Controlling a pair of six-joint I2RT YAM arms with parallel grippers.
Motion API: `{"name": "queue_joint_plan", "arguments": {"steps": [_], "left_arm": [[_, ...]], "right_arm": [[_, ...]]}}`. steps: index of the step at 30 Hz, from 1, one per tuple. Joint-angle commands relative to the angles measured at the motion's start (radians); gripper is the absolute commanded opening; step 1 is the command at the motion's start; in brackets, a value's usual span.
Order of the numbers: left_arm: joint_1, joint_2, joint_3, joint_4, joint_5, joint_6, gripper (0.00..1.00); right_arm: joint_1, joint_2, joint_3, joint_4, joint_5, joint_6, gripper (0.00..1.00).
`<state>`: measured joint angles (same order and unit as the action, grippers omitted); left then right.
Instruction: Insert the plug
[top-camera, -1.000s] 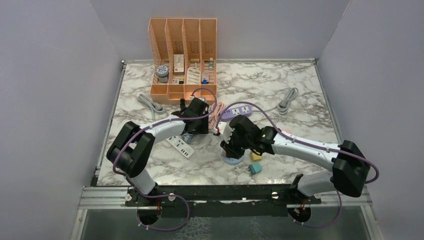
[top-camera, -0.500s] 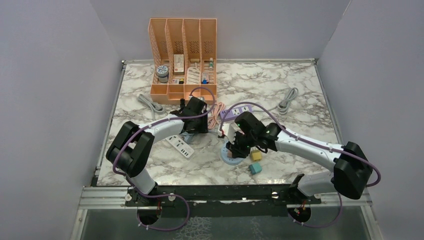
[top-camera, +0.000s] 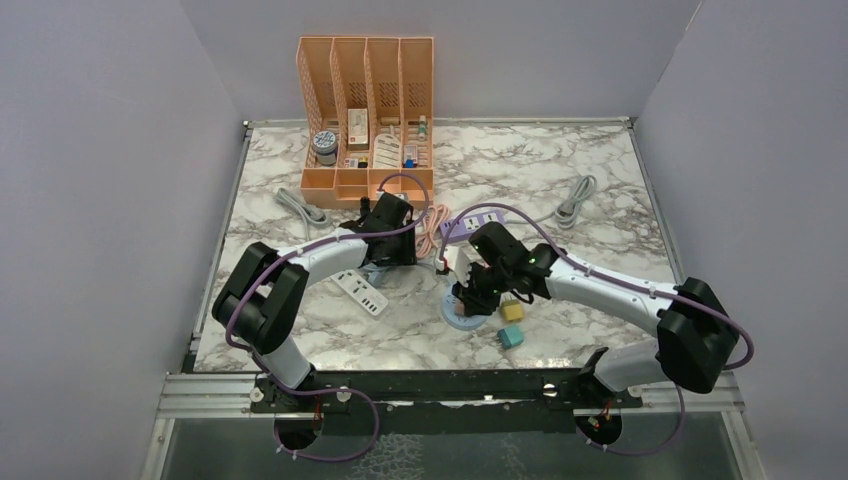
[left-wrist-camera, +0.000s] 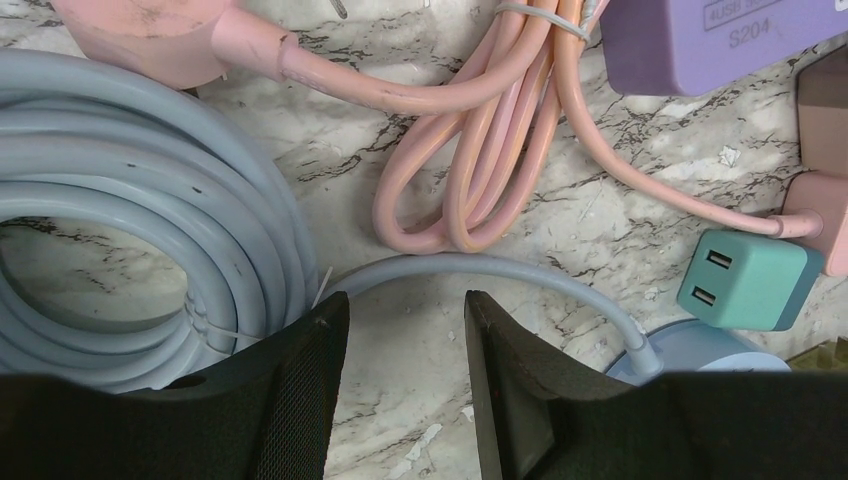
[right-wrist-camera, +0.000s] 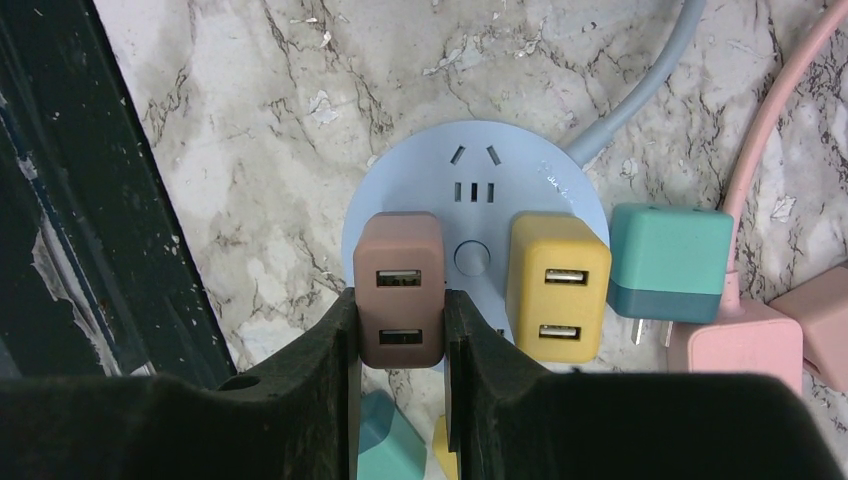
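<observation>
A brown two-port USB plug (right-wrist-camera: 398, 290) is pinched between the fingers of my right gripper (right-wrist-camera: 399, 303), which is shut on it. It stands over the left part of a round pale-blue socket hub (right-wrist-camera: 475, 165); whether its prongs are seated I cannot tell. A yellow plug (right-wrist-camera: 557, 285) stands on the hub's right part. In the top view my right gripper (top-camera: 470, 295) hovers over the hub (top-camera: 452, 312). My left gripper (left-wrist-camera: 405, 310) is open over bare marble, just short of the hub's grey cable (left-wrist-camera: 480, 265).
A teal plug (right-wrist-camera: 670, 262) lies beside the hub, next to a pink adapter (right-wrist-camera: 735, 345). A coiled grey cable (left-wrist-camera: 120, 200), a pink cable bundle (left-wrist-camera: 480, 150) and a purple strip (left-wrist-camera: 720, 40) crowd the left gripper. A white strip (top-camera: 361, 292) and an orange organizer (top-camera: 367, 110) stand farther off.
My right gripper has shifted slightly to the right and back over the hub, still holding the brown plug. The left arm has barely moved.
</observation>
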<state>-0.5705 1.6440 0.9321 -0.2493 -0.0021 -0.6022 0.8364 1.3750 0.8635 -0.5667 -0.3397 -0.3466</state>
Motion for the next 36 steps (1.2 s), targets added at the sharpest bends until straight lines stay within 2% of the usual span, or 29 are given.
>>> {"name": "queue_joint_plan", "arguments": {"steps": [1, 10, 16, 20, 36], "left_arm": [[0.01, -0.009, 0.004, 0.033, 0.01, -0.015, 0.49], [0.01, -0.019, 0.0, 0.037, 0.007, -0.023, 0.49], [0.016, -0.055, -0.021, 0.044, -0.006, -0.046, 0.49], [0.021, -0.074, -0.034, 0.055, -0.009, -0.058, 0.49], [0.043, -0.133, -0.048, 0.085, 0.013, -0.048, 0.49]], "right_arm": [[-0.003, 0.029, 0.0, 0.011, -0.027, -0.025, 0.01], [-0.002, 0.044, -0.037, 0.036, 0.016, -0.064, 0.02], [-0.002, 0.069, -0.085, 0.06, 0.105, -0.059, 0.07], [-0.002, 0.09, -0.112, 0.056, 0.12, -0.076, 0.01], [-0.002, 0.28, -0.127, 0.045, 0.183, -0.126, 0.01]]}}
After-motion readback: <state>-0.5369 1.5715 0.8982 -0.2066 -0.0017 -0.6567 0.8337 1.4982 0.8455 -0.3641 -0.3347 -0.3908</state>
